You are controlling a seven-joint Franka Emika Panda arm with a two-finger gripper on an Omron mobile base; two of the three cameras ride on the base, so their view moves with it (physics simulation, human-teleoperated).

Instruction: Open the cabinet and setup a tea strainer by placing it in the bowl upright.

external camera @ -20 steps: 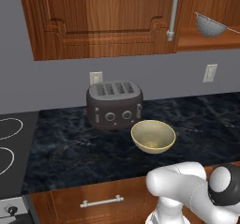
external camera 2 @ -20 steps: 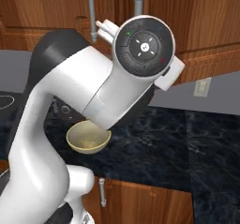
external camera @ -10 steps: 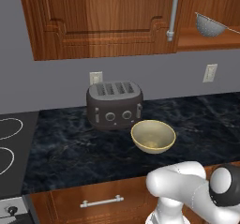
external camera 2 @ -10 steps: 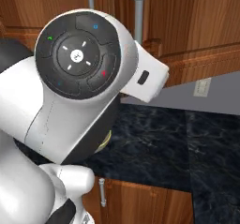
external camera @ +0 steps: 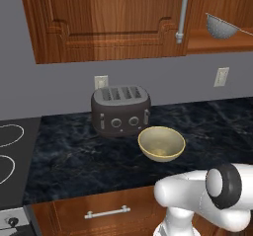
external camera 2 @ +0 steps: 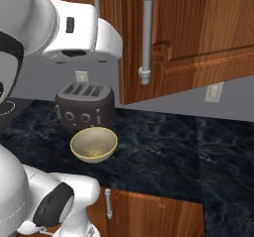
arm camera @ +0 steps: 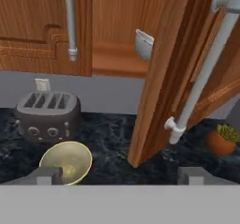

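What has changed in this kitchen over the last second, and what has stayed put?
The white arm swung up and to the left across the right base view, uncovering the bowl and toaster. The end effector now stands open, off the open cabinet door's handle. Tea strainer, bowl and toaster stayed put.

From the left base view you are looking forward and down at the counter point(external camera: 74, 156), with the toaster point(external camera: 120, 110) and the bowl point(external camera: 161, 143) near centre. The right base view is facing the same toaster and bowl from the other side, nearer the cabinet point(external camera 2: 198, 32) door. The hand view is looking down at them from above, past the open door.
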